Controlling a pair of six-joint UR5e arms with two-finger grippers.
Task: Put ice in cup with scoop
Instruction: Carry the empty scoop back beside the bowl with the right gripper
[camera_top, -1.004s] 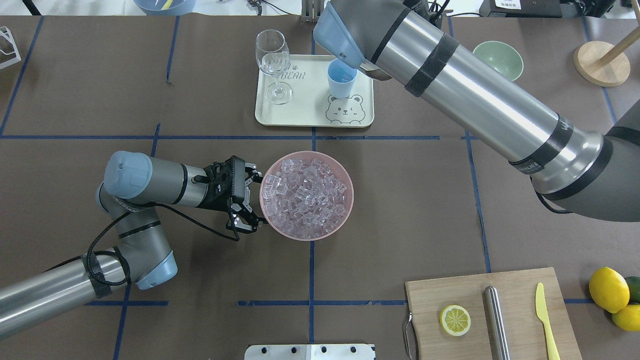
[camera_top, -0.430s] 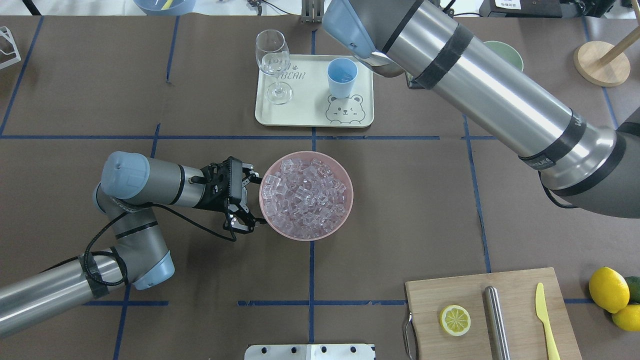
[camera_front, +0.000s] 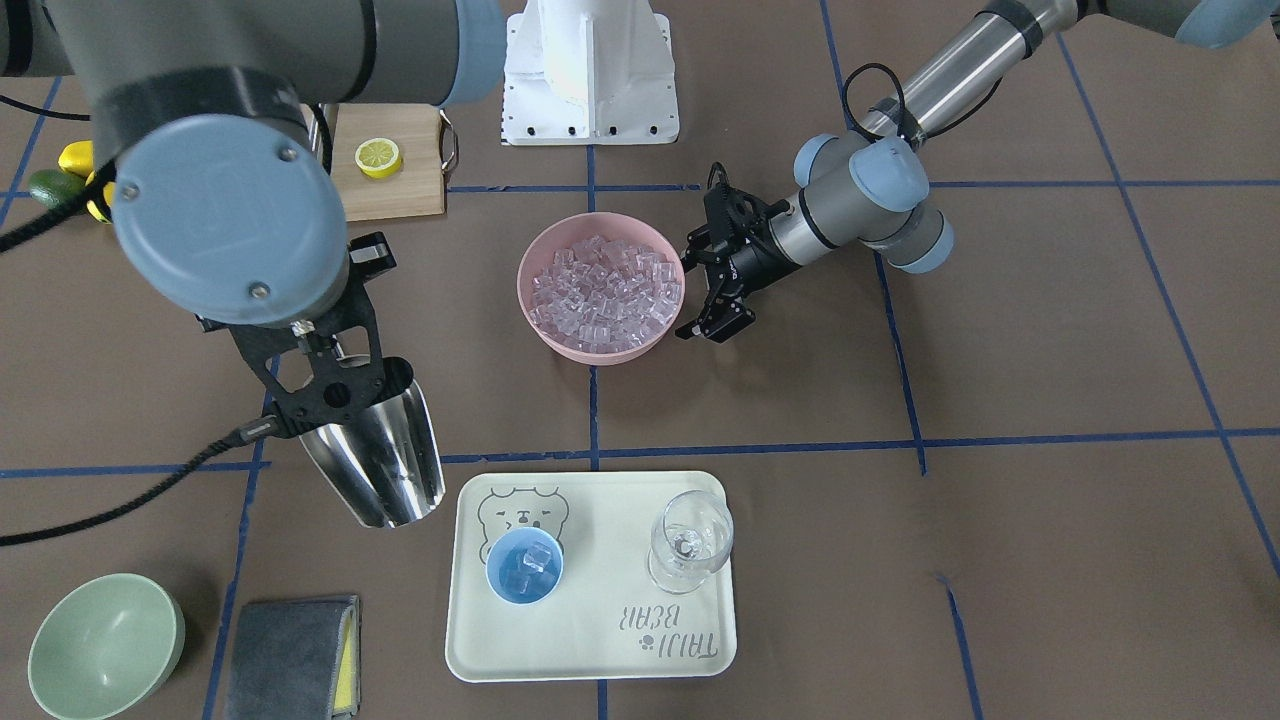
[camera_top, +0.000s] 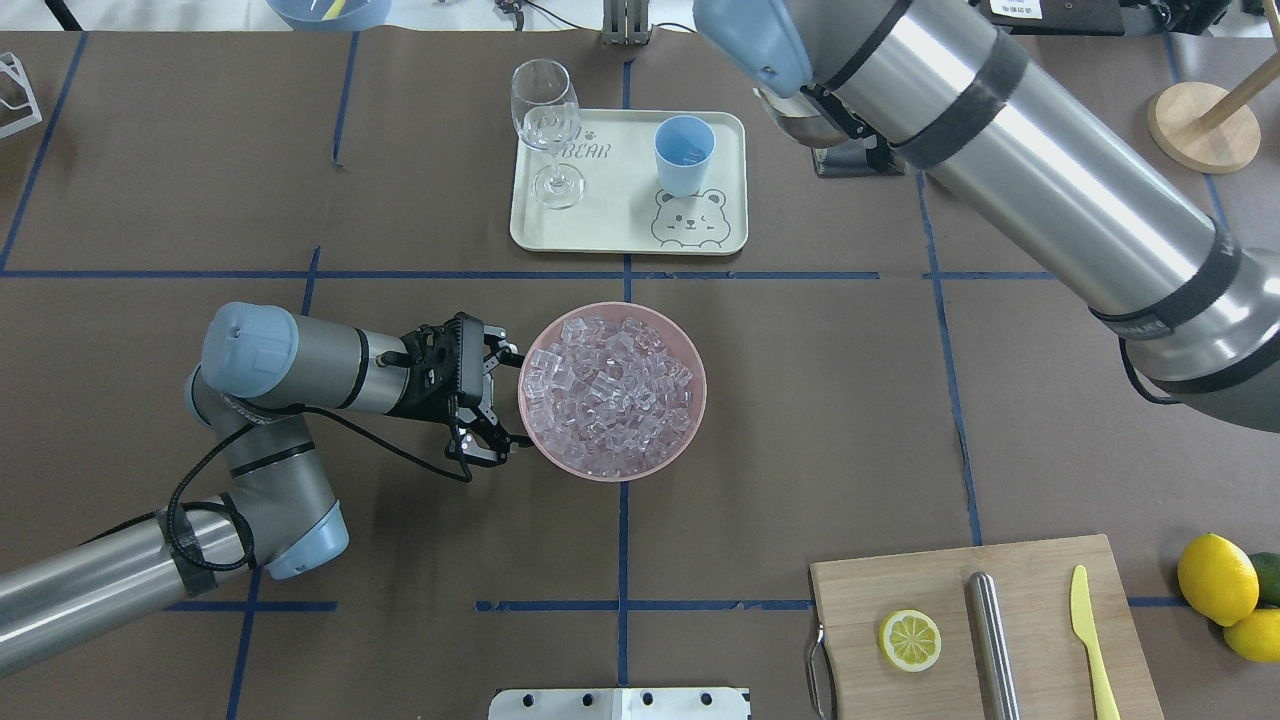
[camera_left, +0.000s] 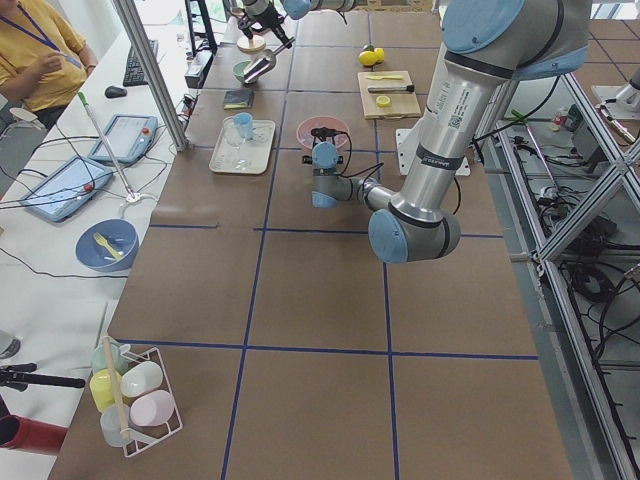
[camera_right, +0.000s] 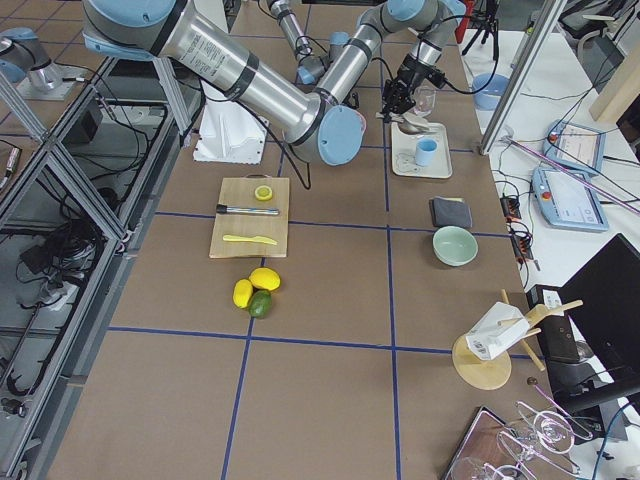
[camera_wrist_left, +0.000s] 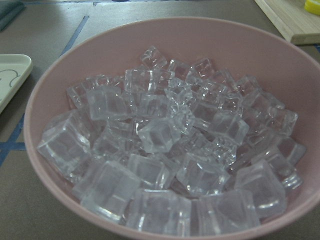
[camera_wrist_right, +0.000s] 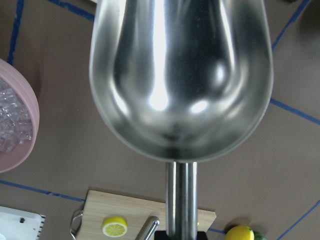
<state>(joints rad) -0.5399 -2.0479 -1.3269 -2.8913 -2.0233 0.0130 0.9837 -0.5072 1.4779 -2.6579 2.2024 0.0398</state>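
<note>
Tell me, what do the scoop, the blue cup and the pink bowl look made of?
The scoop looks polished steel: mirror-like reflections. The cup seems plastic: matte, evenly light blue. The pink bowl is probably plastic or melamine: opaque, dull sheen.

We see even, bright overhead light; shadows on the table (camera_top: 800, 400) are soft and short. Hard glare streak down the scoop (camera_wrist_right: 160, 60). In the left wrist view the ice (camera_wrist_left: 160, 135) looks slightly soft, possibly focus. Side views bend at the edges; far objects tiny.
</note>
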